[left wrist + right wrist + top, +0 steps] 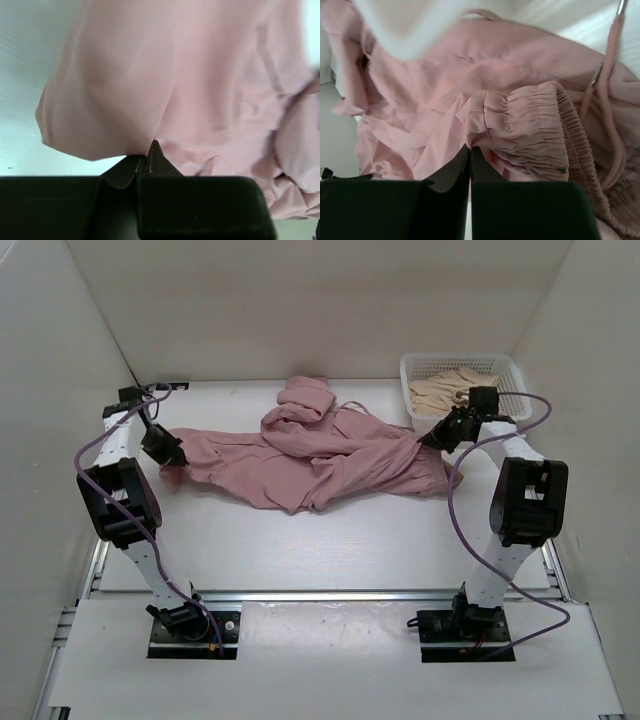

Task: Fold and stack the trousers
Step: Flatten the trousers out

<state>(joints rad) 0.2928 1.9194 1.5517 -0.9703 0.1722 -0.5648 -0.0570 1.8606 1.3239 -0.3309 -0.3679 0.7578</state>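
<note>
Trousers (310, 460) of soft dusty-pink cloth sprawl rumpled across the table (330, 550), gathered waistband (540, 125) and thin drawstring (612, 90) at the right end. The left gripper (168, 468) and the right gripper (428, 438) each pinch the cloth between closed jaws, at opposite ends.

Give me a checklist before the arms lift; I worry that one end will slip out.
1. Left fingers shut on the edge of the trousers: ok.
2. Right fingers shut by the elastic waistband, with fabric pinched between them: ok.
3. Trousers lying flat: not ok, bunched in the middle.
4. Drawstring away from the right fingers: ok.
5. White basket clear of the right fingers: cannot tell; they overlap in the top view.
</note>
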